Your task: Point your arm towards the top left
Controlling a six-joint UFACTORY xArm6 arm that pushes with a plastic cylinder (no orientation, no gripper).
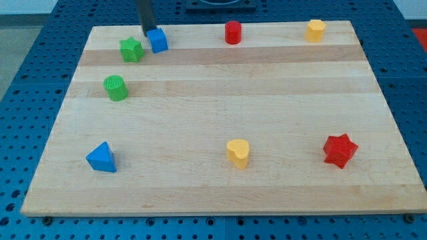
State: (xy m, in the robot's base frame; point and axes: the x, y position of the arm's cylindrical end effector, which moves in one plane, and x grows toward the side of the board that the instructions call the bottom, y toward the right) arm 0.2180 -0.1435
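The rod carried no jaws, so nothing was grasped. My tip point(149, 33) stood at the far left, touching the blue cube point(158, 41). Drifting further left would have moved it away from the cube.

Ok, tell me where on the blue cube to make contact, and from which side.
No jaws here, so push it. My tip already sits at the blue cube's upper-left edge. For a move to the view's top left, I'd circle to its lower-right face; the green star stands close on its left.
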